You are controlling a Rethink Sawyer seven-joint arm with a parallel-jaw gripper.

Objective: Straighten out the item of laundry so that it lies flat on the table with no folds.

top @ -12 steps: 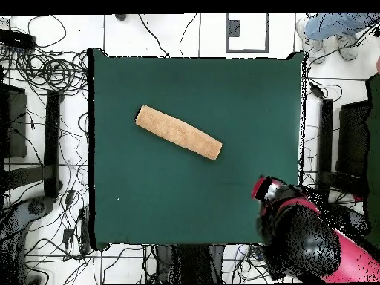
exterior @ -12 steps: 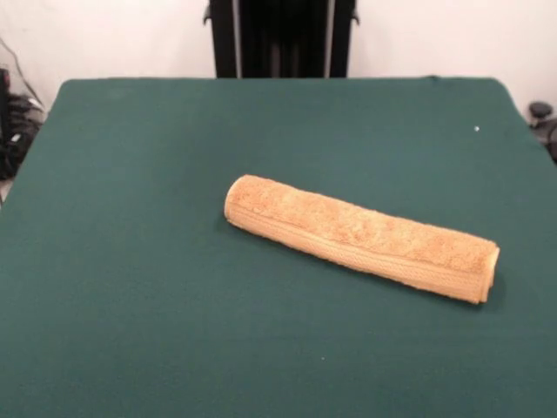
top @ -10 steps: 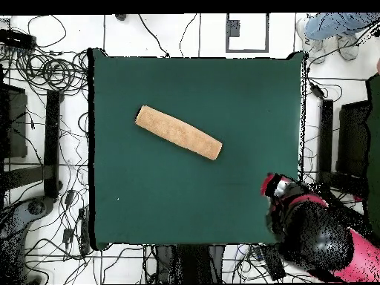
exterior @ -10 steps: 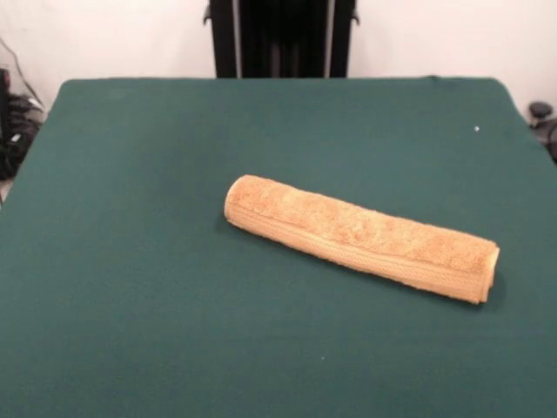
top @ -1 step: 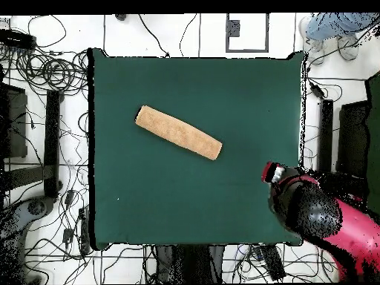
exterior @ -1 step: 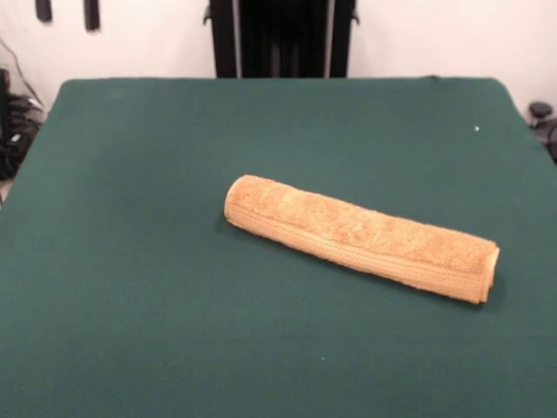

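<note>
The towel point(exterior @ -1 step: 361, 238) lies rolled into a tight tube on the green worktop point(exterior @ -1 step: 130, 287), slanting across it near the middle. One ribbed band runs along the roll's length. Nothing touches it.

The hand point(exterior @ -1 step: 66, 10) shows in the front view only as two dark tips at the top edge, set apart from each other and clasping nothing, well away from the towel. From overhead the red and black arm point(top @ -1 step: 326, 223) hangs over a worktop corner, also well apart from the towel point(top @ -1 step: 179, 132).

Front camera looks down on the table point(exterior @ -1 step: 130, 287) at a slant; overhead looks straight down.
</note>
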